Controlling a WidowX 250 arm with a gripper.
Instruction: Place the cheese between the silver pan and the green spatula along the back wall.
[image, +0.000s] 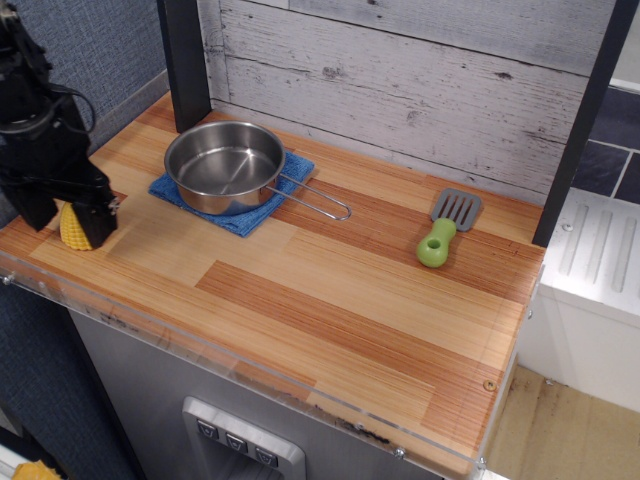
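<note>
far to the left of the silver pan (224, 166), at the counter's (330, 300) front-left corner, the black gripper (68, 222) is down at the wood with its fingers on either side of the cheese (71, 226), which stands upright on the surface; whether they actually pinch it i cannot tell. the pan sits on a blue cloth (243, 212) near the back wall (400, 80), its wire handle toward the green spatula (444, 229), which lies well to the pan's right with bare wood between them.

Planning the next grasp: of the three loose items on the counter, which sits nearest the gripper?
The cheese, the small yellow ridged piece at the counter's left end, flanked by the gripper. The silver pan and green spatula lie farther right.
</note>
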